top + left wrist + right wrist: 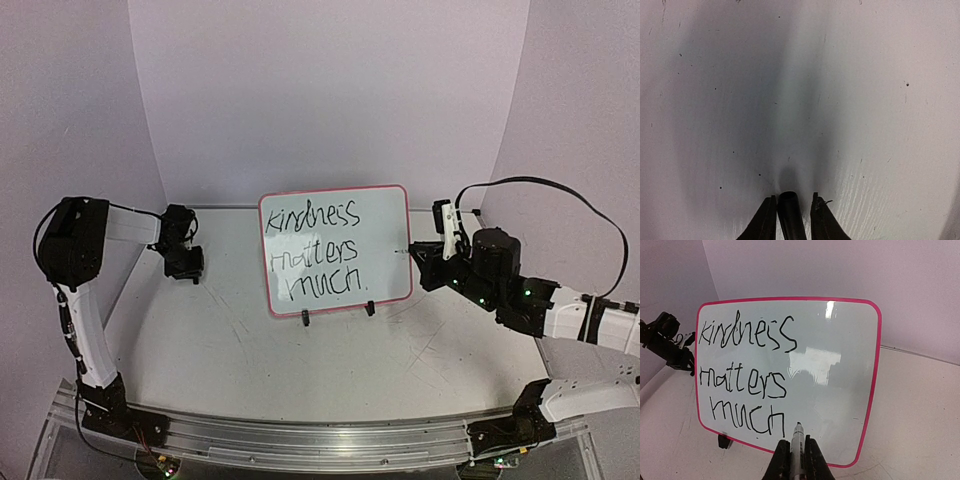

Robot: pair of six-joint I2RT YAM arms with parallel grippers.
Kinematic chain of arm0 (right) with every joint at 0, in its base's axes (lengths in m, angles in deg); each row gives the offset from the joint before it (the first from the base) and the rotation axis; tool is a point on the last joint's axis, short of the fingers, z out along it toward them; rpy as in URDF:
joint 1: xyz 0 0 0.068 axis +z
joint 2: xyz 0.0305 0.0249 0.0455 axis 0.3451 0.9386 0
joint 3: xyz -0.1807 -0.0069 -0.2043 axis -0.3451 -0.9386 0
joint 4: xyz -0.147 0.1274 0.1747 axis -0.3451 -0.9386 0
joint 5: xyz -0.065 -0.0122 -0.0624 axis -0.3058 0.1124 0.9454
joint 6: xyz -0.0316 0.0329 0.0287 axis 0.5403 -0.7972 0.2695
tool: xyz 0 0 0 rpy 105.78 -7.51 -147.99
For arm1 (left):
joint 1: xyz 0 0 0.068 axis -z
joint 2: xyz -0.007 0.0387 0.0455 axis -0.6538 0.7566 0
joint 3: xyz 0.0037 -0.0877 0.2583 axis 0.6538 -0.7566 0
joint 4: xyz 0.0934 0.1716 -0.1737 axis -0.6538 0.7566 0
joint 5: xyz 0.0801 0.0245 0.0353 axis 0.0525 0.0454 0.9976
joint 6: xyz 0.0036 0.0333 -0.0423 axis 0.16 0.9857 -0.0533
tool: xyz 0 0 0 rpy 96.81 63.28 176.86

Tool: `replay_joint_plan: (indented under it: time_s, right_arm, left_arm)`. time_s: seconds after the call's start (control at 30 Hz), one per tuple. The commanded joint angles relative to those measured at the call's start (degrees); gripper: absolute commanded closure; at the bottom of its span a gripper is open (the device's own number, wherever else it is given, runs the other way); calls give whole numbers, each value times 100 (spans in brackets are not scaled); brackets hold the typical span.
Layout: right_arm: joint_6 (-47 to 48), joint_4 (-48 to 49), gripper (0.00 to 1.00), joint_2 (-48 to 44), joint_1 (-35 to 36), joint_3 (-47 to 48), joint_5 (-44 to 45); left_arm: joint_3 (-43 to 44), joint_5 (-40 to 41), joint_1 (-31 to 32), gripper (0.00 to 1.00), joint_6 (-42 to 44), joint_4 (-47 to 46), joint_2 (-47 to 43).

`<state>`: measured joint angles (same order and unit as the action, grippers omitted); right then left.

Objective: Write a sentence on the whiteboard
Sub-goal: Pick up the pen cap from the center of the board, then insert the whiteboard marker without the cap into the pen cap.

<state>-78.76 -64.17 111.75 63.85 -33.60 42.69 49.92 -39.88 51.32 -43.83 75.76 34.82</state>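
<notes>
The whiteboard [388, 262] stands tilted back on two black clip feet [304, 319] mid-table, with a red-pink rim. The sentence [318, 250] on it reads "Kindness matters much" in three black lines; it also shows in the right wrist view [745, 375]. My right gripper [422, 252] is just right of the board, shut on a marker [798, 452] whose tip points at the board [840, 390] right of "much"; whether the tip touches the board I cannot tell. My left gripper [185, 265] is far left, low over the table, closing on a black marker cap [789, 212].
Lavender walls close the back and sides. An aluminium rail [320, 440] runs along the near edge. The right arm's black cable [560, 195] loops above it. The scratched grey tabletop [865, 100] lies under the left gripper.
</notes>
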Motion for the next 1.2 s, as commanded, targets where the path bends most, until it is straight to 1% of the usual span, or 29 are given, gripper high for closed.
replay_joint_plan:
  time_s: [0.0,0.1,0.17,0.23,0.27,0.37,0.47,0.53,0.6,0.67,0.73,0.8,0.93,0.97,1.07,1.17]
  right_arm:
    - [-44,188,100,-11,-9,92,25]
    - [35,152,100,172,-15,263,-83]
    - [63,-13,100,367,-13,506,-232]
    - [36,-82,100,399,-18,736,-547]
    - [32,-90,100,399,-30,819,-866]
    - [-94,-272,100,565,-167,1252,-2089]
    - [-116,-436,100,865,-234,1661,-3297]
    - [-141,-517,100,1102,-244,1942,-4030]
    - [-140,-618,100,1400,-220,2287,-4438]
    - [-52,-842,100,1738,-91,2615,-4509]
    - [151,-997,100,1947,188,2864,-4200]
    - [254,-1198,100,2215,464,3204,-3862]
    - [212,-1410,100,2576,725,3573,-3501]
    - [206,-1476,100,2639,777,3623,-3449]
    - [151,-1520,100,2750,879,3668,-3364]
    - [109,-1539,100,2868,949,3691,-3331]
  left_arm:
    - [-363,87,71,81,99,181,-245]
    - [-462,146,120,92,255,184,-395]
    - [-550,137,193,99,339,175,-687]
    - [-708,130,380,100,503,148,-1219]
    - [-813,125,550,100,644,131,-1554]
    - [-1218,232,1340,100,914,87,-2646]
    - [-1692,299,2161,100,820,-14,-3849]
    - [-2039,402,2585,100,659,-183,-4699]
    - [-2380,316,3011,100,665,-516,-5330]
    - [-2772,357,3606,100,947,-1072,-5812]
    - [-3066,575,4213,100,1527,-1747,-5902]
    - [-3078,729,4534,100,2212,-2188,-5612]
    - [-3122,611,4622,100,3314,-3053,-5112]
    - [-3129,541,4620,100,3477,-3177,-5032]
    - [-2944,432,4631,100,3884,-3209,-4703]
    - [-2881,268,4632,100,4064,-3213,-4566]
